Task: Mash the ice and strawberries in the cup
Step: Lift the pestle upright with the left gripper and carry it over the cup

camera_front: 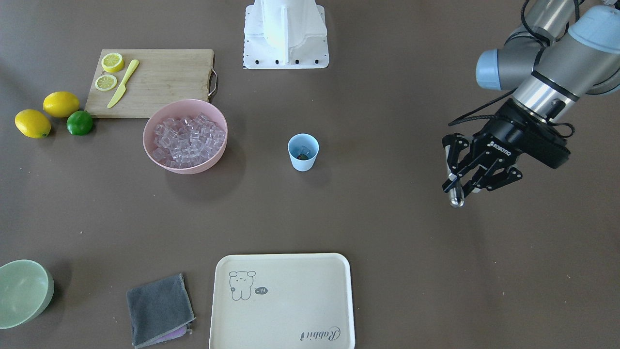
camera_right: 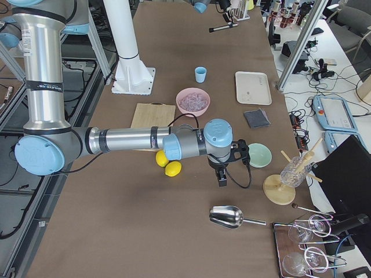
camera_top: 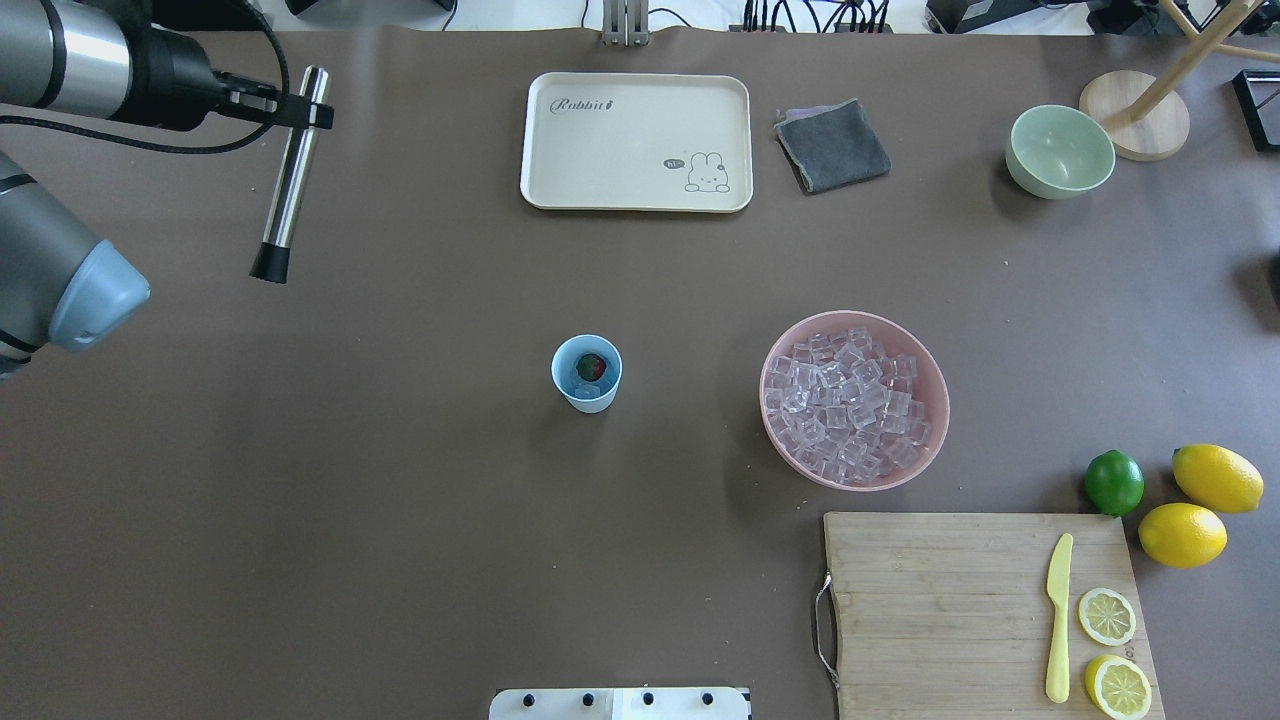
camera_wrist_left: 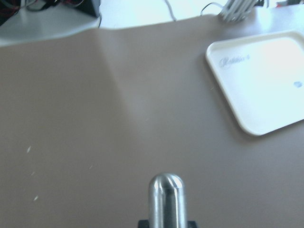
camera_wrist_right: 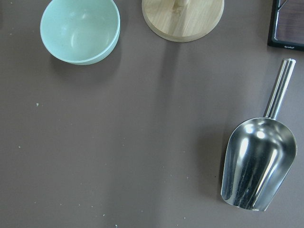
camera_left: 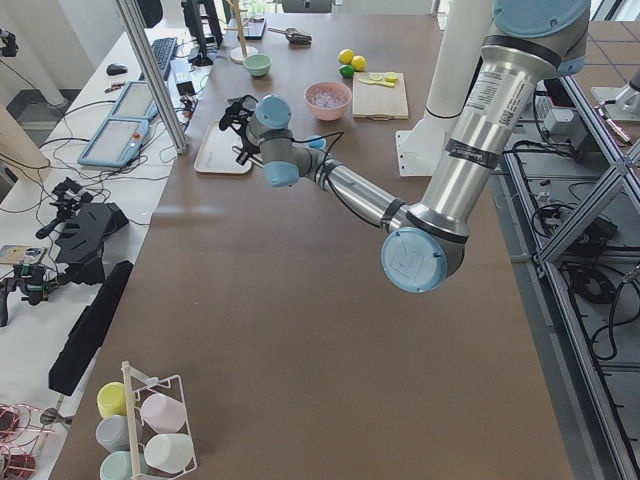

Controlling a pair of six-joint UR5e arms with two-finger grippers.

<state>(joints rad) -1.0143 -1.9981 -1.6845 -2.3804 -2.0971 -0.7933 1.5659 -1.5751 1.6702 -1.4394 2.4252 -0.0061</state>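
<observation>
One tool in hand, none in the cup yet. Left gripper (camera_top: 292, 110) was clamped on the steel muddler (camera_top: 286, 190), high over the far left of the table, well apart from everything else.

- Cup (camera_top: 586, 374) stood upright at mid-table, alone. It held the strawberry (camera_top: 591, 366), with what looked like a clear piece or two beside it.
- Bulk of the ice (camera_top: 850, 402) sat in the pink bowl (camera_top: 935, 372), to the right of the cup and not touching it.
- Bearing: from the left gripper, the cup lay to the right and nearer the robot, a long diagonal across bare table.
- Muddler's long axis: rounded steel end pointing away to the far side, black end toward the robot. The side view suggested it hung nearer level than upright. Judged that it would need swinging to vertical, working end down, before entering the narrow cup mouth.
- Right gripper (camera_right: 223, 174) was beyond the right end of the table's layout, over the metal scoop (camera_wrist_right: 259, 166) and near the green bowl (camera_wrist_right: 80, 29). Whether its fingers were spread or closed, I could not tell.
- Left arm was clearly the nearer one to the cup, and it carried the tool.
</observation>
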